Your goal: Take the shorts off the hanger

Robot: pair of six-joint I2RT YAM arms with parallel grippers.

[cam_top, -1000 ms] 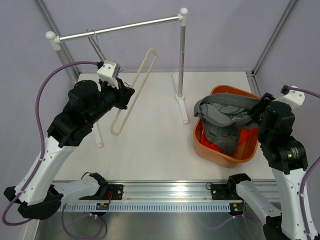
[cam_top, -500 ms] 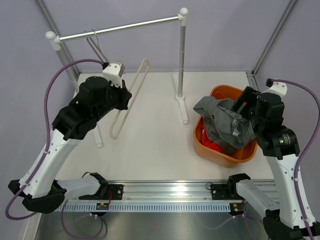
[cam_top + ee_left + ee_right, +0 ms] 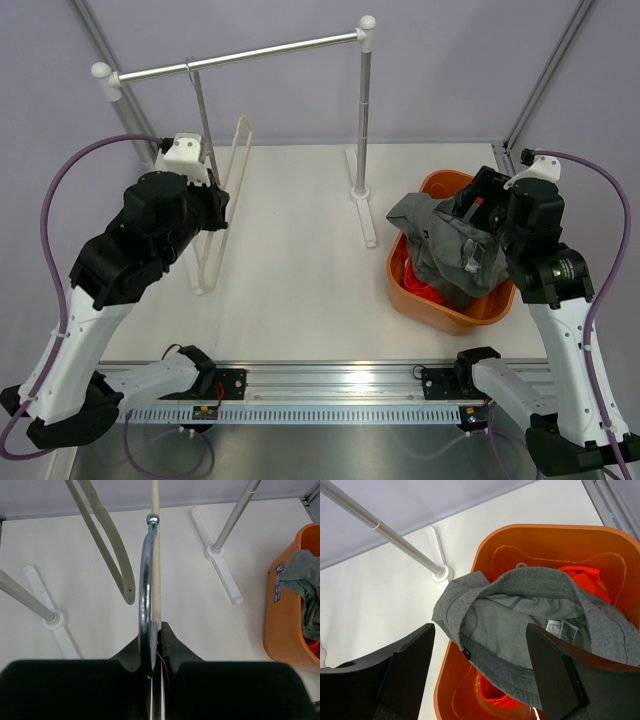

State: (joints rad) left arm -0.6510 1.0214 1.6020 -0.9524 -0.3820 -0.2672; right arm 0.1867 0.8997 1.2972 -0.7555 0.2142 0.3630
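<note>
Both arms rise from their bases at the near edge of the table. The left arm stands folded at the elbow, its forearm reaching up and away toward the far left, and the wrist is tipped so the left gripper points at the far wall. Its jaws are pressed together on the hanger, with the metal hook and a cream bar running out from between the fingers. No clothing hangs on the hanger.

The right arm is bent up on the right side, its wrist turned inward and down so the right gripper hovers above the orange basket. Its jaws are spread wide and hold nothing.

The basket sits on the table to the right of centre. The grey shorts lie bunched on top, with one edge draped over the rim on the side nearest the stand's post. The orange-red shorts lie underneath, showing at the far inner wall and down near the bottom of the basket.

Farther back, a second, greyish hanger hangs from the rail, its hook over the bar near the left end. The rail's right post stands on a white foot just beside the basket.
</note>
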